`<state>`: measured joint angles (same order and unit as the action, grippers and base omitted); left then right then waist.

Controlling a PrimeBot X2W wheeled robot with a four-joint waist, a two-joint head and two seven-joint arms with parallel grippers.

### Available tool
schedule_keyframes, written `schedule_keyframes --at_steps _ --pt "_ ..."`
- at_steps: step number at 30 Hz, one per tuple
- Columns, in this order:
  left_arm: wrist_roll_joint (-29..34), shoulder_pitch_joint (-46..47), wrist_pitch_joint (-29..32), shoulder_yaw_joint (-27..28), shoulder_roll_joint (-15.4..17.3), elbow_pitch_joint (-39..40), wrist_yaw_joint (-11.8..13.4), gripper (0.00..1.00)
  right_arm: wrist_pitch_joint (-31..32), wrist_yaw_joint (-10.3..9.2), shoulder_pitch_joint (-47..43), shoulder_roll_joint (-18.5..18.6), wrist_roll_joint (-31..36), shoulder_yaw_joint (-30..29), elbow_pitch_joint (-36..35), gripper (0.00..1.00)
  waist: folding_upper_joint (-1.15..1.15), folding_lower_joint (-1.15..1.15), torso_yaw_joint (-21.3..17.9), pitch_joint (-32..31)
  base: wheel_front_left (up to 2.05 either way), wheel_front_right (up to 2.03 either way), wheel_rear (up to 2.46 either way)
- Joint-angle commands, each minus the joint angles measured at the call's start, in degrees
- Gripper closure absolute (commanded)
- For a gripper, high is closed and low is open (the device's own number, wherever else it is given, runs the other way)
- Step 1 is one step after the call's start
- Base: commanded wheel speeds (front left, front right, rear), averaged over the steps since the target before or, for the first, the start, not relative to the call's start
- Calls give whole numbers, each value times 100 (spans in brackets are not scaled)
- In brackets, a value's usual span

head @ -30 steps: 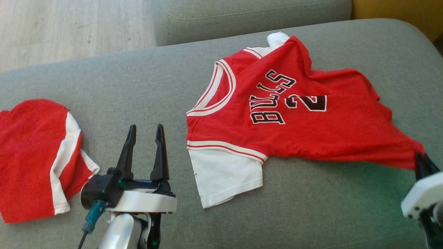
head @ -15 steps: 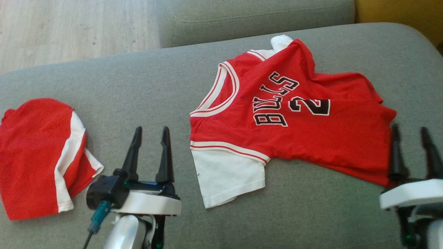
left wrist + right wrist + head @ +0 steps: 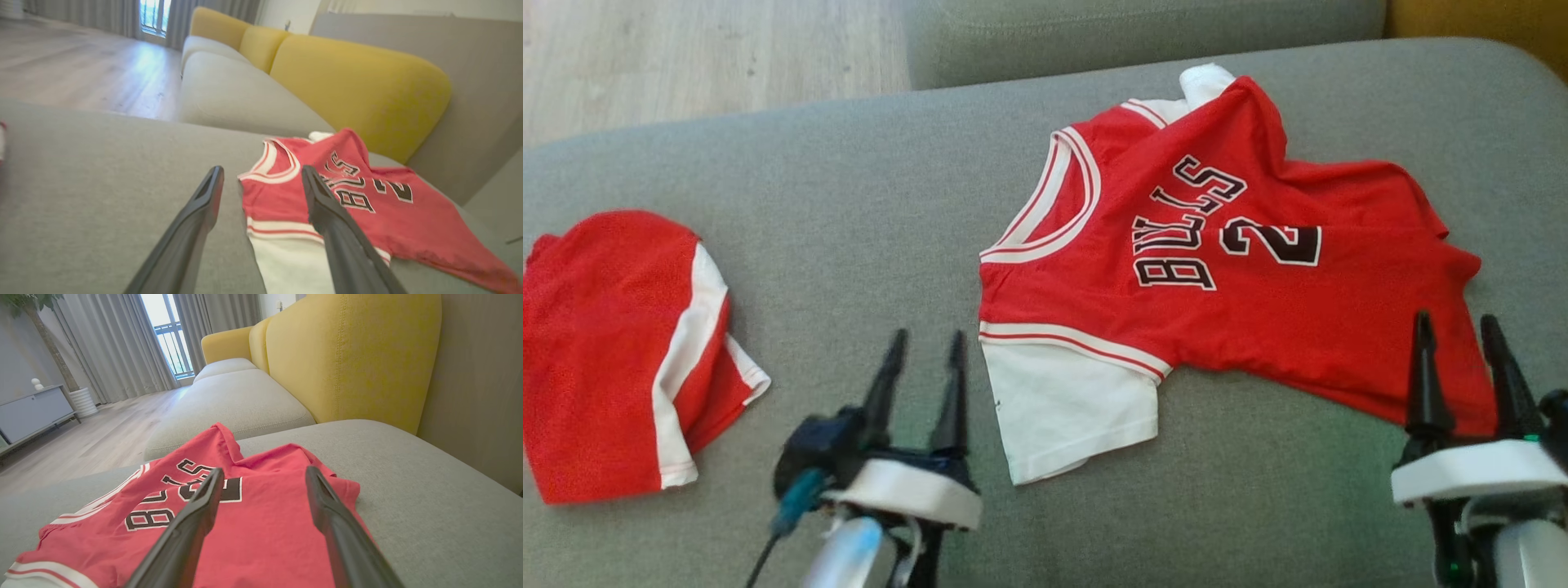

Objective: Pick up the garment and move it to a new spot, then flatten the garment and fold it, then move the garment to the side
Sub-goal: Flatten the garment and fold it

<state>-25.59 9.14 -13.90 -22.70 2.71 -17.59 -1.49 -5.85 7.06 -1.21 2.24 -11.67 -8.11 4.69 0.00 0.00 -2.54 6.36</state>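
On the grey seat cushion (image 3: 849, 196), head view: the jersey (image 3: 1225, 245) lies chest-up and rumpled, collar toward the left and hem toward the right. Its hem edge runs crooked, and its far sleeve is bunched at the cushion's back edge. The left gripper (image 3: 927, 336) hangs with fingers apart and nothing between them, just beside the white near sleeve. The right gripper (image 3: 1455, 318) is also spread and empty, and its fingers overlap the near hem corner. A second red garment (image 3: 613, 351) sits at the far left. We note bare cushion between it and the jersey, and a bare strip along the near edge.

Left wrist view: the fingers frame the collar and near sleeve. We cannot tell whether they touch the cloth.

Right wrist view: the fingers point over the hem end. Open cushion runs rightward to the yellow backrest (image 3: 351, 359).
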Motion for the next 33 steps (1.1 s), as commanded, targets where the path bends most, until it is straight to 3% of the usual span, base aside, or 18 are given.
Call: schedule_keyframes --at_steps 1,12,21,22,23,33 --pt "-8 480 69 47 17 62 16 0 -62 43 235 65 13 114 -185 0 0 0 -35 84 0 0 0" --pt "528 2242 1614 -527 32 -1816 505 0 -150 43 533 65 -42 252 -155 0 0 0 -449 676 0 0 0" --pt "390 2785 1843 -521 54 -2724 306 0 -322 43 691 64 -89 297 -1 0 0 0 -639 866 0 0 0" --pt "331 2808 1828 -504 52 -2774 239 29 -336 43 703 64 -93 299 17 0 0 0 -649 870 0 0 0" --pt "281 2835 1786 -487 49 -2802 189 100 -349 43 712 64 -95 298 34 0 0 0 -653 870 0 0 0" --pt "207 3143 1033 -231 179 -3041 398 100 -405 43 781 64 26 304 102 0 0 0 -570 828 0 0 0"
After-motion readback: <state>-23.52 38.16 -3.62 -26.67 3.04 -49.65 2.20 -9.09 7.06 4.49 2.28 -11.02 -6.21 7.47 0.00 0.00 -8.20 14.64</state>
